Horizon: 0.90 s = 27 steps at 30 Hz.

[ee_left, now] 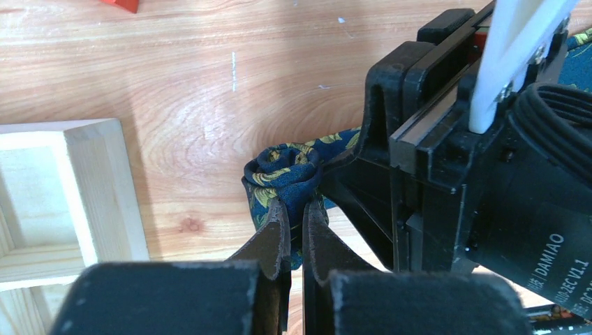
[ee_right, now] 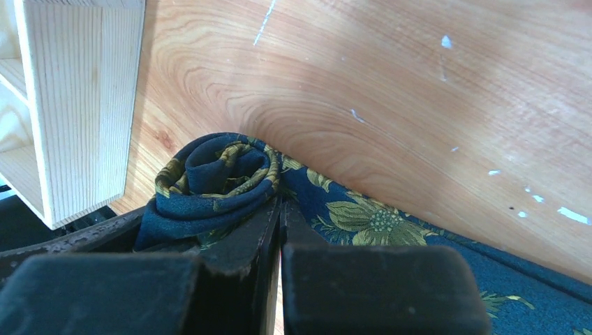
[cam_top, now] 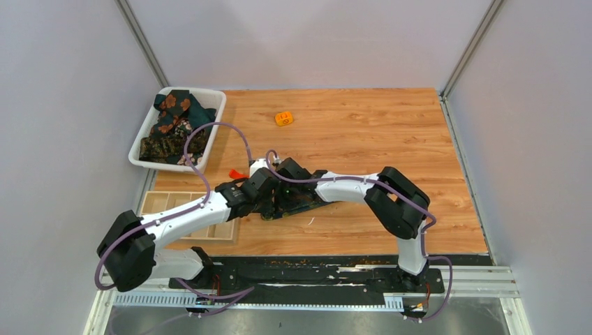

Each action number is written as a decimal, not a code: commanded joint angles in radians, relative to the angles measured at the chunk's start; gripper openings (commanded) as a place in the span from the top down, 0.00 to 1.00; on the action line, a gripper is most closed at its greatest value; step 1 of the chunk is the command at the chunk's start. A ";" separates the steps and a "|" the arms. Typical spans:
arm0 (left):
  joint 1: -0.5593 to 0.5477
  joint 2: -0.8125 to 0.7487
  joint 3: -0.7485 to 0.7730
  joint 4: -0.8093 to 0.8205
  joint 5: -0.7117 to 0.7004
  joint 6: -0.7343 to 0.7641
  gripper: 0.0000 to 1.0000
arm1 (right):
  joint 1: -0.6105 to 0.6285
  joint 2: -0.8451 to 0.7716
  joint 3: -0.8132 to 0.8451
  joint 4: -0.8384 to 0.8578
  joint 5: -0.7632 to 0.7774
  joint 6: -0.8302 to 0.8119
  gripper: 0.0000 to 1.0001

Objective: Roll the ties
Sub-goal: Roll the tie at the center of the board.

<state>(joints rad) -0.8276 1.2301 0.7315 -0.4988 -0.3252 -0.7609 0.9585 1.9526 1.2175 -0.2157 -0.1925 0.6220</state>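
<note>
Here the task is at an early stage. The navy tie [ee_right: 370,220] lies on the worktop [cam_top: 363,132] near its front edge, between the two arms. One end is wound into a small coil [ee_right: 216,171]; the rest trails flat to the right and has yet to be rolled.

The left tool [ee_left: 297,206] is closed narrow, with cloth from the coil pinched between its fingers. The right tool [ee_right: 280,209] is also closed, its tips set where the coil meets the flat length. Whether it grips any cloth cannot be told.

The other ties [cam_top: 171,125] sit heaped in the white bin [cam_top: 209,98] at the far left, none of them rolled.

For room, the wooden tray [ee_right: 77,105] stands just beside the coil on its left, so its wall limits travel that way. To the right and toward the far side the worktop is open, apart from an orange piece [cam_top: 283,118] well away and a red piece [cam_top: 237,172] near the left wrist.
</note>
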 commanded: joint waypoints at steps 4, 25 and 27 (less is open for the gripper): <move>-0.042 0.091 0.096 0.016 -0.052 -0.032 1.00 | -0.029 -0.064 -0.052 0.064 -0.023 -0.021 0.97; -0.118 0.278 0.173 0.020 -0.137 -0.097 0.89 | -0.168 -0.318 -0.216 -0.021 0.032 -0.079 0.93; -0.119 0.279 0.165 0.049 -0.117 -0.094 0.78 | -0.170 -0.326 -0.221 -0.023 0.026 -0.080 0.90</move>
<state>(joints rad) -0.9386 1.4902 0.8875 -0.5182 -0.4541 -0.8291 0.7959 1.6711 1.0107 -0.2367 -0.1726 0.5674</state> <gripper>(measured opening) 0.130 0.077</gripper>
